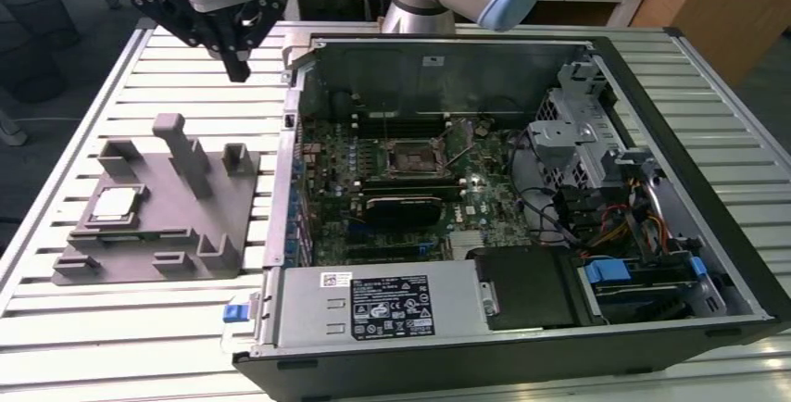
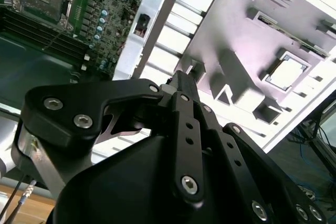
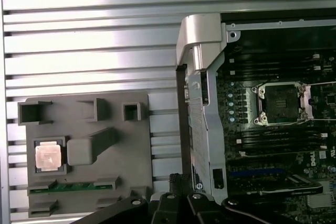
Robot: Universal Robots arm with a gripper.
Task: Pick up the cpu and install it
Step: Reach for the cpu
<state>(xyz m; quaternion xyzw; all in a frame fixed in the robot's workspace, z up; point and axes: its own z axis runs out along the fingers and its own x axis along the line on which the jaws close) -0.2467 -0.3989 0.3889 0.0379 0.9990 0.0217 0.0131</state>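
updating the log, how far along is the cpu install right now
Done: nothing that shows. The small square silvery cpu lies in the grey plastic fixture block. In hand: the black claw hangs over the slatted metal table, clear of block and cpu. Left: both pickup and install; the black motherboard socket looks empty.

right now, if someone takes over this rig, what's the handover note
Gripper: fingers shut, empty, raised over the table, at the exterior view's left of the open computer case.
Cpu: flat in its pocket on the grey holder block, untouched.
Socket on the board: no chip in it.
Done: nothing yet.
Left: cpu not picked up, not installed.
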